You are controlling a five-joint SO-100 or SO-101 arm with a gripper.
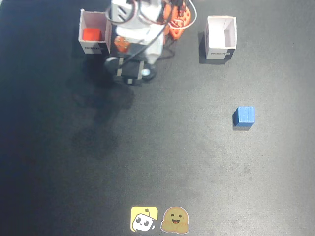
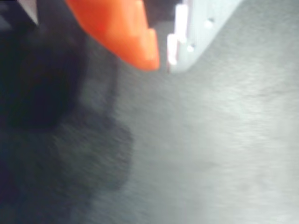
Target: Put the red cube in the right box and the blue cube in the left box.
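Our tool [image 2: 162, 63], tips nearly together and empty, could nudge the blue cube [image 1: 244, 116] away when reaching.

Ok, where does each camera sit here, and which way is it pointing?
Fixed view: above, looking down on the black table; arm at the top, red cube in the pink-walled box, blue cube loose.
Wrist view: on the gripper, facing the mat close up; orange and white fingertips show.
Shared: the gripper and the mat.
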